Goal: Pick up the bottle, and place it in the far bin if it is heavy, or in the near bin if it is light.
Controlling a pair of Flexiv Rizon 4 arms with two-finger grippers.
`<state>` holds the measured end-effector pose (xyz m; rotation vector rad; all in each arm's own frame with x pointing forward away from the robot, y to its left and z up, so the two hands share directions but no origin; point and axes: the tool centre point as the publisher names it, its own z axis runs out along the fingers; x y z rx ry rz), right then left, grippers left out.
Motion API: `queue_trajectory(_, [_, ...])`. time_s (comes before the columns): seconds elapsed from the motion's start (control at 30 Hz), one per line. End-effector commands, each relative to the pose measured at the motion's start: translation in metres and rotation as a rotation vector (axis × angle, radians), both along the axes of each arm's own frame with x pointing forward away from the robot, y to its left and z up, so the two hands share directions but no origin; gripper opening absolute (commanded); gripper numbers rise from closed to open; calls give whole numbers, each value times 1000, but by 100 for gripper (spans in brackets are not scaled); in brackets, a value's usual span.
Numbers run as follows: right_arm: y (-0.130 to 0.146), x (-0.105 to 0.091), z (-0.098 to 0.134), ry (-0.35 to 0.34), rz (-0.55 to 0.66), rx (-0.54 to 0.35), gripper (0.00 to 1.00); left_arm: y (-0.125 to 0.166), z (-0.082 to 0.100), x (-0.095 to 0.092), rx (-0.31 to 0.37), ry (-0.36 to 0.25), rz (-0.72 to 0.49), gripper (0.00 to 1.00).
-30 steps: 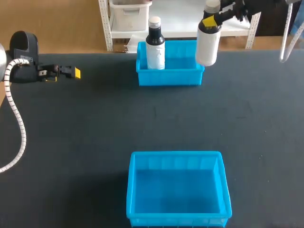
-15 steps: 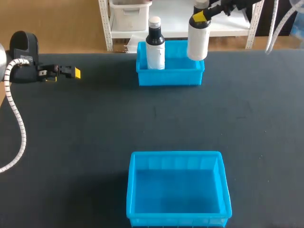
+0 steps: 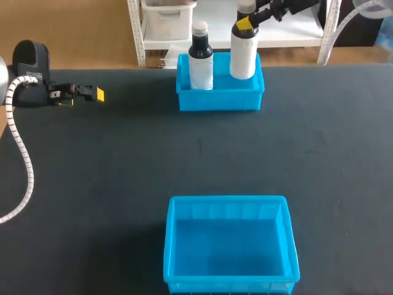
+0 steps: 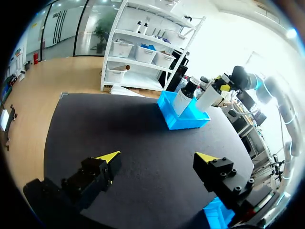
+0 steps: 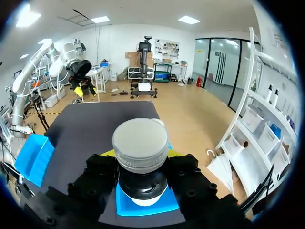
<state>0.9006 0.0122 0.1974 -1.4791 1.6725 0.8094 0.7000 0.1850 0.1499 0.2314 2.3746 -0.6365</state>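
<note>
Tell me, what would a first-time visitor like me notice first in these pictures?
The right end effector grips a white bottle by its neck. It holds the bottle upright at the bright blue far bin on the table's back edge, beside a dark bottle standing in that bin. A matching blue near bin sits at the front edge, and the left end effector is open at the table's left side.

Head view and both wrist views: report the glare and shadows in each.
Head view: even light, no glare on the black table; soft shading inside the near bin. Left wrist view: strong brightness behind the white bottle washes out the background, leaving the bottle pale against it. Right wrist view: ceiling lamps glare overhead, yet the bottle's cap in the right tool is evenly lit.
</note>
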Motion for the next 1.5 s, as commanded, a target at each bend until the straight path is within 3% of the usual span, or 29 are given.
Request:
queue_trajectory(0.03, [4, 12, -5, 43, 65, 8, 0, 0, 0, 0, 0, 0, 0, 100])
queue_trajectory(0.67, [8, 21, -36, 66, 55, 23, 0, 0, 0, 0, 0, 0, 0, 100])
queue_trajectory(1.1, [13, 29, -47, 19, -1, 18, 0, 0, 0, 0, 0, 0, 0, 100])
queue_trajectory(1.5, [17, 32, -55, 24, -1, 19, 0, 0, 0, 0, 0, 0, 0, 100])
